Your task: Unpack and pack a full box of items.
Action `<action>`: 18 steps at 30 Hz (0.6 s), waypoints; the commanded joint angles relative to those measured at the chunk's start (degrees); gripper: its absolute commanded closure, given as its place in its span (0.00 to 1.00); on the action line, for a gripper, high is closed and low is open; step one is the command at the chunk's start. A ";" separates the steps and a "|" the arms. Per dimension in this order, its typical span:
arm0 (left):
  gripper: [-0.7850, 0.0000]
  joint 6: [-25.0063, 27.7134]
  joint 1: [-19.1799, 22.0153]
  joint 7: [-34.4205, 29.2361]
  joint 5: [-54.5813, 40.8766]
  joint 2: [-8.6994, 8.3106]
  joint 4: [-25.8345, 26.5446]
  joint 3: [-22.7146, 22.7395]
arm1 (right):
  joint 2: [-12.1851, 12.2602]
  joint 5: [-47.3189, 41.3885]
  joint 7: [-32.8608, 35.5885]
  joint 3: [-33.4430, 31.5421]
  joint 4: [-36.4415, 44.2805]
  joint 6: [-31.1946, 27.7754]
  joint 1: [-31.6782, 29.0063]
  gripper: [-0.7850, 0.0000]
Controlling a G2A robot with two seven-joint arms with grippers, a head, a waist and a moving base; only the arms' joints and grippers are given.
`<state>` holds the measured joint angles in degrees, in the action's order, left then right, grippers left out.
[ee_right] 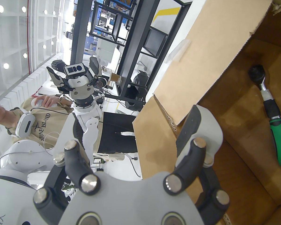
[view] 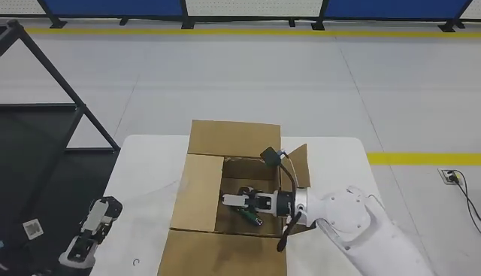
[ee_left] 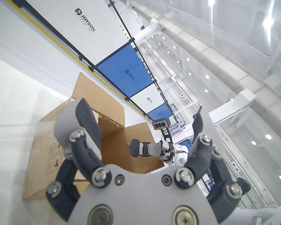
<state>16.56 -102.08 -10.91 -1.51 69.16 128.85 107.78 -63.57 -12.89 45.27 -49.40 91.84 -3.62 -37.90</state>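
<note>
Box of brown cardboard, flaps open, sits mid white table, w/ the right arm stretched over its 3 o'clock wall. Inside the box hangs the right gripper, fingers spread wide, nothing btwn them. At approx 8 o'clock of the box, near the table edge and well apart, the left gripper sits wide open and empty too, so the right is clearly the nearer. On the box floor lies a ratchet wrench, just toward 5 o'clock of the right gripper's tips and lower down. Its long axis looks to run approx 10-to-4 o'clock, close to the line the fingers point along, so they'd likely close across the handle. Black head, chrome neck, green-and-black grip; slim, rigid, prob. easy to pinch mid-handle
</note>
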 commanded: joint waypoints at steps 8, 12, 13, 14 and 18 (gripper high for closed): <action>0.00 -3.16 2.43 -0.01 -2.94 -0.03 -2.08 1.26 | -2.08 -0.14 0.32 4.61 -3.02 1.08 3.94 0.00; 0.00 -5.51 4.09 0.34 -6.41 -0.12 -4.57 5.22 | -4.53 -1.44 1.12 8.94 -9.75 1.86 8.74 0.00; 0.00 -5.92 4.23 -0.13 -7.40 -0.15 -4.84 6.09 | -5.14 -1.37 0.81 9.87 -11.68 2.05 9.83 0.00; 0.00 -6.45 4.23 -0.65 -8.15 -0.19 -5.21 7.10 | -5.78 -1.05 0.33 10.87 -13.54 2.58 10.85 0.00; 0.00 -7.92 4.29 -1.76 -10.41 -0.26 -6.13 10.02 | -8.10 -1.96 0.53 13.56 -18.23 0.98 13.94 0.00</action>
<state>8.84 -97.81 -12.34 -11.28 68.91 122.83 117.32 -71.20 -14.74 45.36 -36.25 74.54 -1.45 -24.68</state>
